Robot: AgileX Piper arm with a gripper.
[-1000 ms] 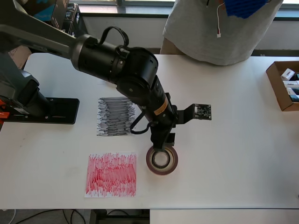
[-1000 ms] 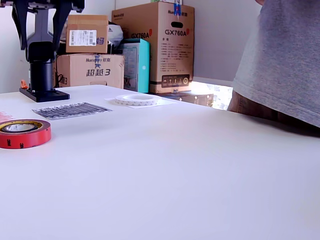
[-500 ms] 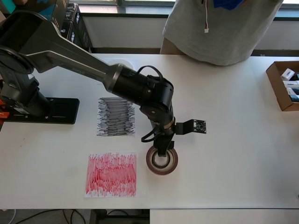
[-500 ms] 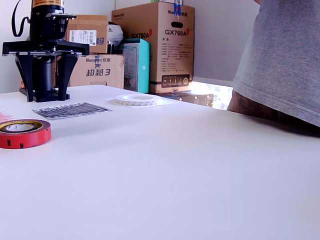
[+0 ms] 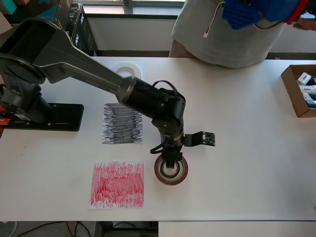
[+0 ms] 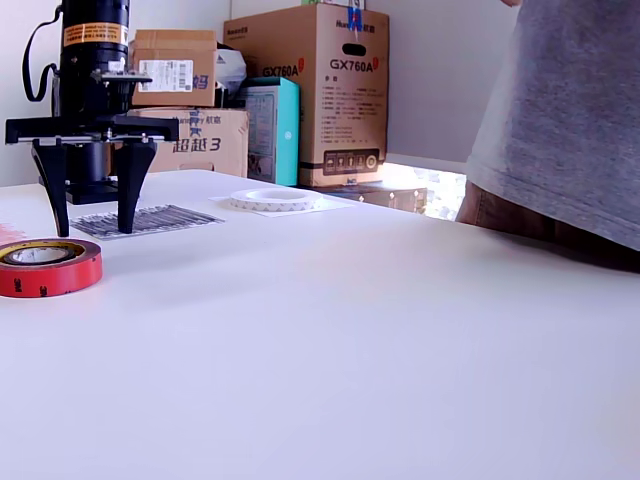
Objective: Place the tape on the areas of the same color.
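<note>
Tape is only partly sorted: the whitish translucent ring of tape point(image 6: 272, 199) already lies on the plain white paper square point(image 6: 330, 207) at the far side of the worktop point(image 5: 247, 148), while the large dark red-brown tape roll point(image 5: 171, 170) sits on bare worktop just beside the scribbled red paper patch point(image 5: 117, 184), and the scribbled black-grey patch point(image 5: 122, 123) carries nothing, with no black roll in view. The black arm point(image 5: 89, 79) reaches out from its base and points its gripper point(image 6: 90, 225) straight down over the red-brown roll, its two fingers point(image 6: 128, 190) spread wide, holding nothing, tips just above the worktop.
</note>
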